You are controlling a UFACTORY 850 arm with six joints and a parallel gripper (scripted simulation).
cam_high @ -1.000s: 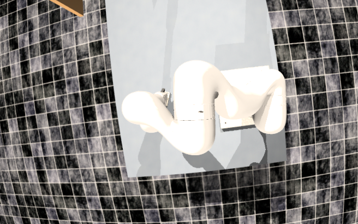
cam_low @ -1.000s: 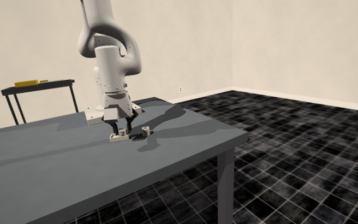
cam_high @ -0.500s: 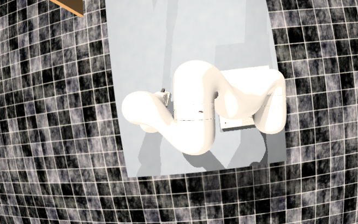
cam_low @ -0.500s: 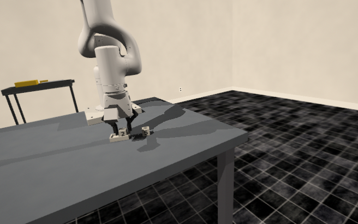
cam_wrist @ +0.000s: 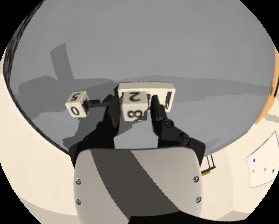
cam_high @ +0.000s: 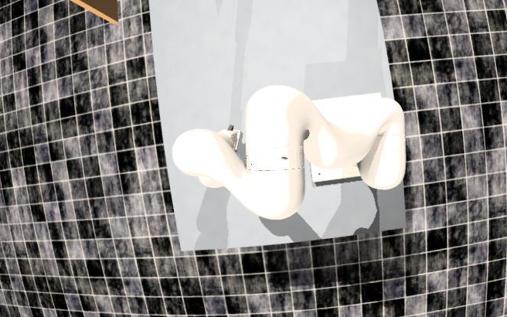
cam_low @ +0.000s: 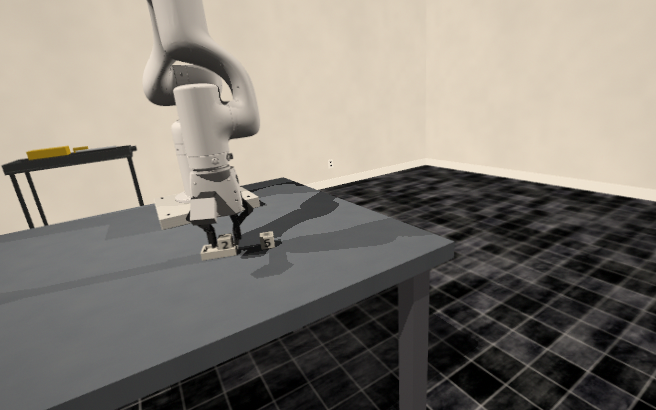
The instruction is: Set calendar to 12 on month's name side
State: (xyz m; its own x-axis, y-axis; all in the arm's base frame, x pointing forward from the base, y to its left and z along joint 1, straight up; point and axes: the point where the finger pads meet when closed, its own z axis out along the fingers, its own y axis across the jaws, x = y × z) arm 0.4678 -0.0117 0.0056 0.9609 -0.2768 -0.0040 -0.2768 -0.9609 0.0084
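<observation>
Quick spatial note for you: the cube showing 2 (cam_low: 225, 243) (cam_wrist: 135, 98) sits directly below and partly between the fingertips of the gripper (cam_low: 224, 238) (cam_wrist: 134, 103); those stand part-way apart, one either side of it, and look unclamped. That cube seems to be in the tray (cam_low: 219, 252) (cam_wrist: 147, 85), toward its right end seen from the exterior side. Can't confirm it's flat on the floor.

Your key relation is sideways: the cube showing 5 (cam_low: 267, 241) (cam_wrist: 77, 104) is outside the tray, on the table (cam_low: 116, 305) (cam_wrist: 140, 50), off to the exterior view's right and the wrist view's left. Its slot should be at the tray's other end, past the 2, so it has to cross over. Tray's long axis runs roughly the same way, across the wrist view.

Month name isn't readable, so reading side is a guess. You'd want to lift straight up before going sideways, or a finger may drag the 2. The 5 likely needs turning to 1.
</observation>
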